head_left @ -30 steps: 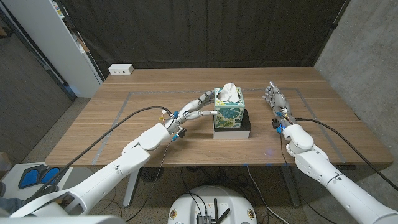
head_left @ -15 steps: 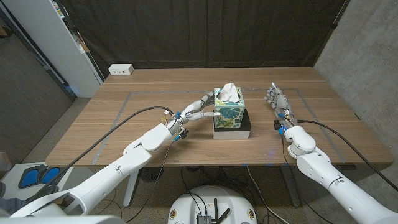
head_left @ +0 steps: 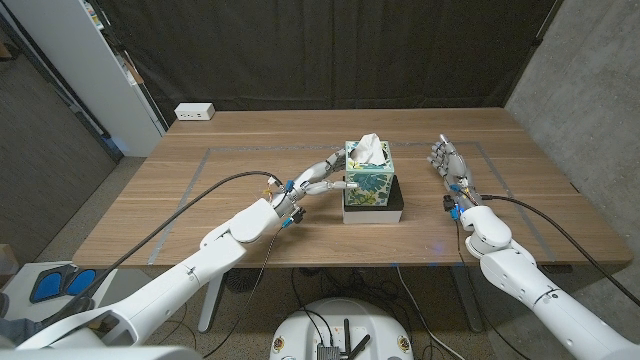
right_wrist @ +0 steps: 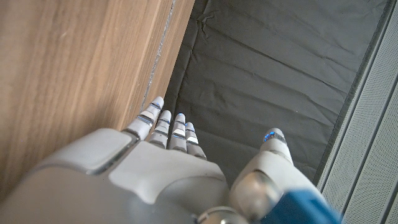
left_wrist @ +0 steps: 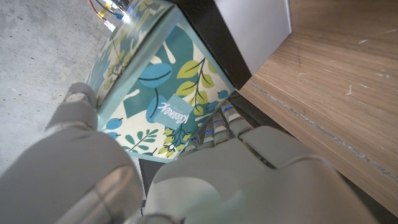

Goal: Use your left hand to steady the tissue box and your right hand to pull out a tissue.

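Wooden table point(head_left: 250, 160); left hand point(head_left: 318, 176) against tissue box point(head_left: 368, 176), contact partly hidden; right hand point(head_left: 447, 160) released, fingers apart.

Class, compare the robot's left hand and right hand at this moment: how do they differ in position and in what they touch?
The left hand is against the tissue box's side; the right hand stands apart from the box, touching nothing. The left hand's fingers reach sideways toward the box; the right hand's fingers point away across the table. Both hold nothing.

Your head view looks down over the tissue box point(head_left: 367, 177); your left wrist view faces the same tissue box point(left_wrist: 146, 87) close up; your right wrist view faces away along the table point(right_wrist: 68, 68).
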